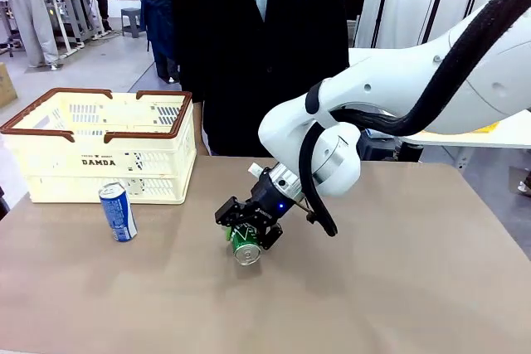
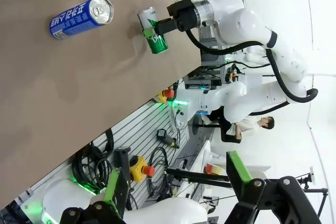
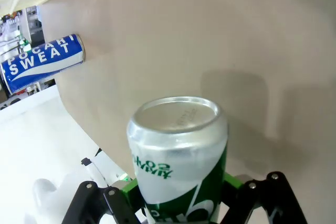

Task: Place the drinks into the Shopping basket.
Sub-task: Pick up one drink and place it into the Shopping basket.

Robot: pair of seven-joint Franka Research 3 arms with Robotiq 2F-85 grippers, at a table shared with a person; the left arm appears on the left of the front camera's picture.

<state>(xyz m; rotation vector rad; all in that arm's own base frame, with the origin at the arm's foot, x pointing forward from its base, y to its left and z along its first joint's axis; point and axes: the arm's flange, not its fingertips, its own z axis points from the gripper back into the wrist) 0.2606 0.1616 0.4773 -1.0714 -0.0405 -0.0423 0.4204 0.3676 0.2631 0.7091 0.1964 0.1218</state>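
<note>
The green can, a slim, smooth metal cylinder with silver ends, sits tilted and low at the middle of the matte tabletop, clamped around its body by the right tool, so the step in hand looks like picking up the first drink. The next move calls for turning the right tool to point down and letting go of the can low over the table, away from the brown rim of the cream, perforated plastic Shopping basket at far left without knocking the blue can, which stands upright just in front of it. The left tool stands wide apart with nothing in it.
</note>
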